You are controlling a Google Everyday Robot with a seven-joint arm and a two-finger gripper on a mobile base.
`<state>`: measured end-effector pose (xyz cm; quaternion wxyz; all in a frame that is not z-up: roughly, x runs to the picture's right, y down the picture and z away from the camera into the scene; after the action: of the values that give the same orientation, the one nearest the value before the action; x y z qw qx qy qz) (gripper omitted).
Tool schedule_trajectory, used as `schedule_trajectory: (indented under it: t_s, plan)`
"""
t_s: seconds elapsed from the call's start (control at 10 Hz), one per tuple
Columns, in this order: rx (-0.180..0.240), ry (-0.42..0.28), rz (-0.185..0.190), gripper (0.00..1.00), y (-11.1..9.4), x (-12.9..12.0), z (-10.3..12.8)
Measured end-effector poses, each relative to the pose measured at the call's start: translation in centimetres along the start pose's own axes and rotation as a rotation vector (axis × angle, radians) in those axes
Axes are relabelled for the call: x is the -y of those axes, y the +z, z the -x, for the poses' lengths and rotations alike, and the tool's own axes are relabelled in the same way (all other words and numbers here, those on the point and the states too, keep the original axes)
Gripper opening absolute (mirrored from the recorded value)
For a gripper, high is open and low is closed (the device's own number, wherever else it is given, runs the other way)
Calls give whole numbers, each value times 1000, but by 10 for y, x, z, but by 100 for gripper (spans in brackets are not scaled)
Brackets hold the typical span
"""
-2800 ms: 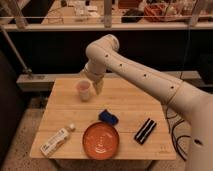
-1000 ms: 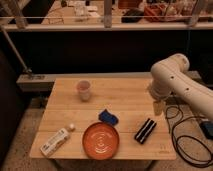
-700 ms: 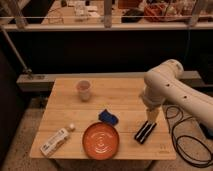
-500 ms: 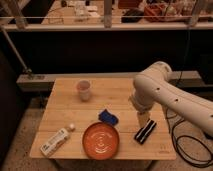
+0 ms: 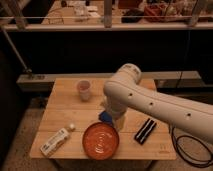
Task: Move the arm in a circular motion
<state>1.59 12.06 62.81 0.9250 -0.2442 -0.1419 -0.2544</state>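
Note:
The arm [image 5: 150, 102] is a thick cream-white tube with small dark dots, reaching in from the right edge across the wooden table [image 5: 62, 107]. Its rounded joint sits above the table's middle. From there a short segment drops to the gripper [image 5: 120, 123], which hangs well above the table between a blue object [image 5: 105, 117] and a black item [image 5: 145, 131], right behind the orange plate [image 5: 101, 141].
A pink cup [image 5: 84, 90] stands at the table's back left. A white carton [image 5: 56, 141] lies at the front left corner. Black cables [image 5: 185, 147] lie on the floor to the right. A dark railing and cluttered benches [image 5: 107, 20] run behind the table.
The arm has swung leftward from the table's right side toward its middle, and the gripper now hangs near the blue object instead of over the black item.

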Motion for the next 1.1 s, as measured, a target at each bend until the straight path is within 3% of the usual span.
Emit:
schedule_trajectory:
  t_s: [0.1, 0.3, 0.5, 0.8, 1.1]
  plan:
    - [27, -59, -17, 80, 1, 17, 26]
    - [25, -149, -57, 80, 6, 53, 55]
    - [7, -209, -112, 80, 11, 103, 58]
    - [-50, -261, -170, 80, 18, 165, 25]
    - [-105, -246, -180, 80, 33, 212, -46]
